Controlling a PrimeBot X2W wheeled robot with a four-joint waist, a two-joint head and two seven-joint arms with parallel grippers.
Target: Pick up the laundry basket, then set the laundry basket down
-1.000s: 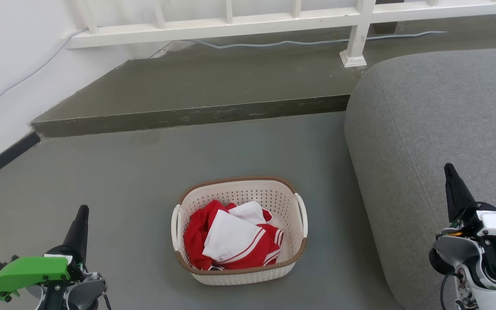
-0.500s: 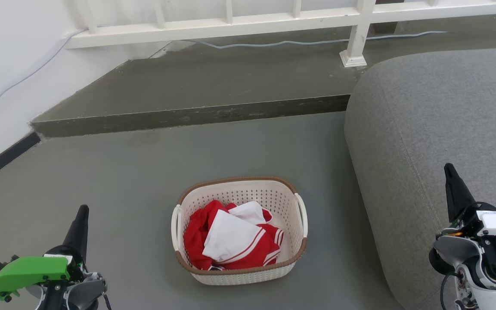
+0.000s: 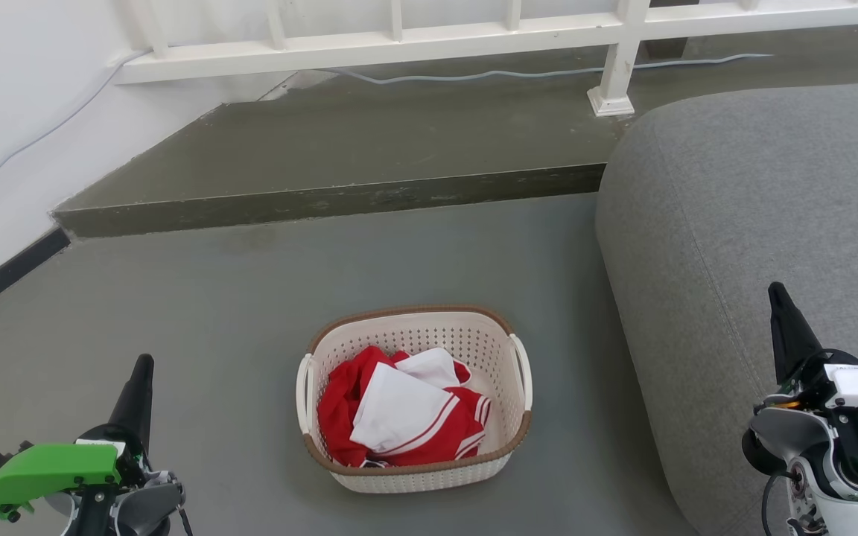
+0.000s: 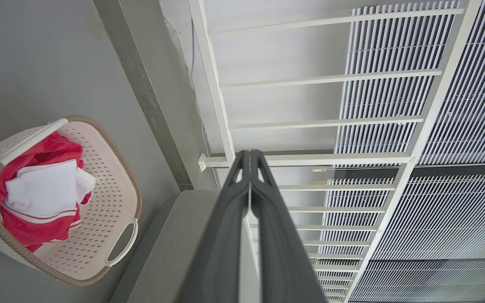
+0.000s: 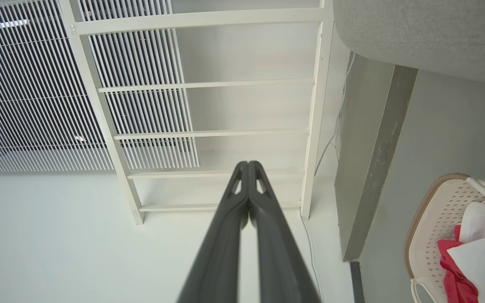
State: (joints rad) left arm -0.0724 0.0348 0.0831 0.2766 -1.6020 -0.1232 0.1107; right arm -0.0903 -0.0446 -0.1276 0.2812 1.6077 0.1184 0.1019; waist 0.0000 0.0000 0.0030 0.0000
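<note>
The laundry basket stands on the grey floor at the centre bottom of the head view: cream perforated plastic, brown rim, white side handles, red and white clothes inside. It also appears at the left of the left wrist view as the basket and at the lower right of the right wrist view as the basket. My left gripper is well to the basket's left, fingers pressed together and empty, as the left gripper confirms. My right gripper hangs over the sofa to the basket's right, shut and empty, also seen as the right gripper.
A grey sofa rises close to the basket's right side. A raised dark step crosses behind the basket, with a white railing and a cable above it. A white wall bounds the left. Open floor lies left of the basket.
</note>
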